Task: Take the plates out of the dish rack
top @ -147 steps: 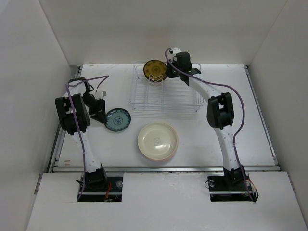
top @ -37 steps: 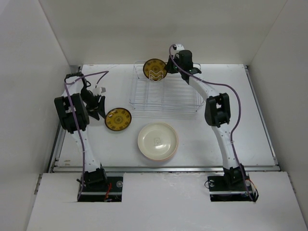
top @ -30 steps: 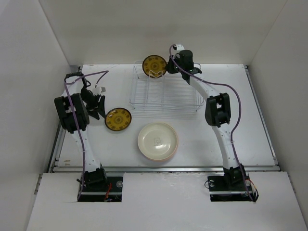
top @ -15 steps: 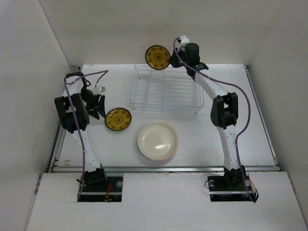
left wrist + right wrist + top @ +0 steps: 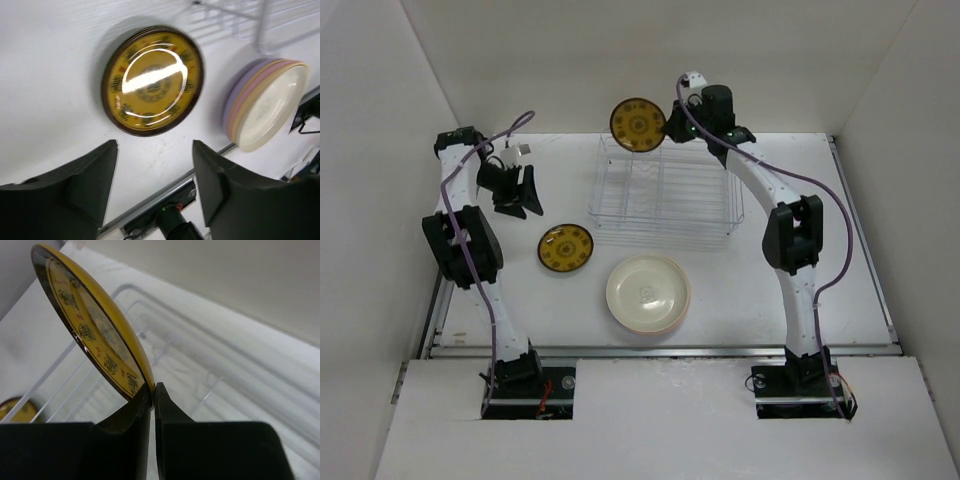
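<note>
At the far left, the left gripper (image 5: 517, 190) hangs above the table (image 5: 743, 281) with its fingers (image 5: 65, 200) spread wide and nothing between them. Its wrist camera looks down through the gap at a brown-rimmed yellow plate (image 5: 152, 81). That plate (image 5: 566, 247) lies flat on a blue-green plate on the table, face up, near the rack's near-left corner but apart from it.

Just right of it, and nearer the arm bases, sits a stack of plates (image 5: 648, 293), close to the yellow plate without touching it. The left wrist view shows the stack (image 5: 265, 110) edge-on: lavender at the bottom, then pink and yellow, with a cream plate on top.

Beyond the stack stands the rack (image 5: 665, 190), a wire basket on the far middle of the table. The white table shows through its bars and dividers.

Above the rack's far-left corner a matching plate (image 5: 638, 124) is held up on edge, off the wires, with its patterned face toward the overhead camera. The right gripper (image 5: 670, 122) pinches its right rim. In the right wrist view the two fingers (image 5: 127, 420) are pressed together on the edge of this plate (image 5: 95, 325), with the rack (image 5: 200, 375) below.
</note>
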You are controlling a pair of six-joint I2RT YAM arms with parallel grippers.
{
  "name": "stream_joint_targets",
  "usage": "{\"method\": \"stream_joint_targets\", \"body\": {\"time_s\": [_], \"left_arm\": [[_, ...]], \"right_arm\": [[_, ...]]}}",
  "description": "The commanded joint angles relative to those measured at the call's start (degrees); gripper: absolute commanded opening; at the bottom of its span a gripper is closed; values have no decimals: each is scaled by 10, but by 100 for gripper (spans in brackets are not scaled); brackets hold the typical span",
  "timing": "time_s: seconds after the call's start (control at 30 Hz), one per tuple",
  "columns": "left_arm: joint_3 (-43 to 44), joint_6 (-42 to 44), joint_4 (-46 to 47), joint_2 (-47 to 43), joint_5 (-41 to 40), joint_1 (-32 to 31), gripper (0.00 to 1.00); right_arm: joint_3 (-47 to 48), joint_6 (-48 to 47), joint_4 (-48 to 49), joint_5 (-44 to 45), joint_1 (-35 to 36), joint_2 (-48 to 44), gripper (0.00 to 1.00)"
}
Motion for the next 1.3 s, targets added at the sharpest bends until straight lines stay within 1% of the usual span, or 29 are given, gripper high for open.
{"method": "stream_joint_targets", "body": {"time_s": [0.0,0.07,0.1,0.13,0.17,0.2,0.27,0.4,0.43,0.47,0.53,0.57,0.67,0.7,0.73,0.83,0.87,0.93,0.97,1.0,1.03,1.07,1.1,1.13,1.2,1.27], "left_arm": [[13,8,-10,-95,80,-4,60],[-5,-4,25,-122,80,-4,63],[-30,-9,45,-148,80,-4,65],[-43,-15,83,-160,80,-11,69],[-52,-22,98,-171,80,-11,71],[-60,-22,111,-186,71,-19,73],[-72,-22,132,-191,37,-39,75],[-90,-24,150,-191,-20,-57,77],[-99,-29,150,-191,-28,-57,75],[-99,-22,150,-191,-29,-57,71],[-104,-12,135,-191,-12,-57,59],[-104,-12,128,-191,-6,-57,44],[-111,20,89,-191,20,-57,21],[-111,27,68,-191,20,-57,4],[-111,32,61,-191,26,-57,0],[-111,32,41,-191,21,-57,0],[-111,32,35,-191,29,-47,0],[-97,45,5,-184,43,-25,0],[-90,58,-14,-174,49,-16,0],[-82,96,-36,-166,54,-8,0],[-69,115,-57,-148,54,6,0],[-68,131,-90,-141,54,13,0],[-68,145,-101,-134,43,13,0],[-68,155,-101,-121,27,19,0],[-102,148,-86,-110,-6,19,0],[-124,140,-73,-89,-14,19,0]], "right_arm": [[-36,1,-23,-63,65,-70,0],[-54,1,-23,-77,94,-76,0],[-60,1,-23,-98,118,-82,0],[-65,1,-28,-110,129,-82,0],[-65,1,-28,-122,138,-82,0],[-72,1,-28,-144,155,-82,0],[-72,14,-23,-151,169,-82,0],[-83,20,-17,-165,198,-82,0],[-83,20,-17,-173,204,-82,0],[-83,20,-17,-173,204,-82,0],[-88,20,-17,-173,210,-87,0],[-88,20,-17,-173,210,-87,0],[-88,25,-17,-167,215,-93,0],[-88,25,-17,-167,215,-93,0],[-88,25,-17,-167,215,-93,0],[-88,25,-17,-167,215,-93,0],[-88,25,-17,-167,215,-93,11],[-81,25,-28,-167,215,-93,42],[-75,25,-34,-159,215,-100,51],[-75,25,-41,-150,215,-100,63],[-69,20,-52,-127,215,-113,71],[-69,11,-58,-115,215,-119,78],[-75,11,-58,-102,215,-126,86],[-80,3,-66,-72,215,-134,88],[-87,-3,-71,-45,210,-156,89],[-94,-9,-71,-10,202,-176,90]]}}
